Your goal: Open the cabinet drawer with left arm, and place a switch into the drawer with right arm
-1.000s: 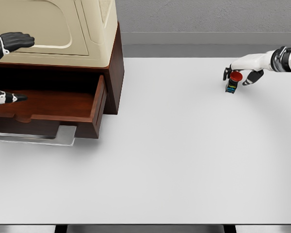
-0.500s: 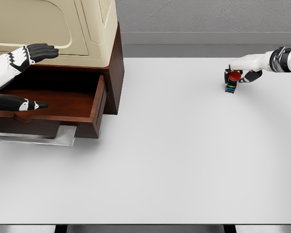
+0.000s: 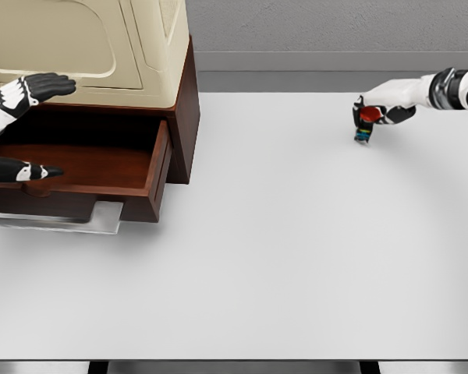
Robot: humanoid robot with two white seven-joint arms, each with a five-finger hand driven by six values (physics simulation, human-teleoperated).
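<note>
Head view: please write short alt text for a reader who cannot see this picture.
The right hand grips a red-capped switch at the far right of a white table. At far left, a wooden cabinet drawer stands pulled open, with the left hand spread open at it.

Only one camera here, up on the robot's head, looking forward and down over a white table (image 3: 249,257) from the near side. The table's front edge runs along the bottom of the frame and a grey wall (image 3: 335,27) closes off the top, so the tilt isn't too steep. It's a medium-wide shot: the cabinet (image 3: 101,54) gets cropped at the upper left, and both arms come in cut off at the left and right edges. No second view to compare overlap with.
</note>
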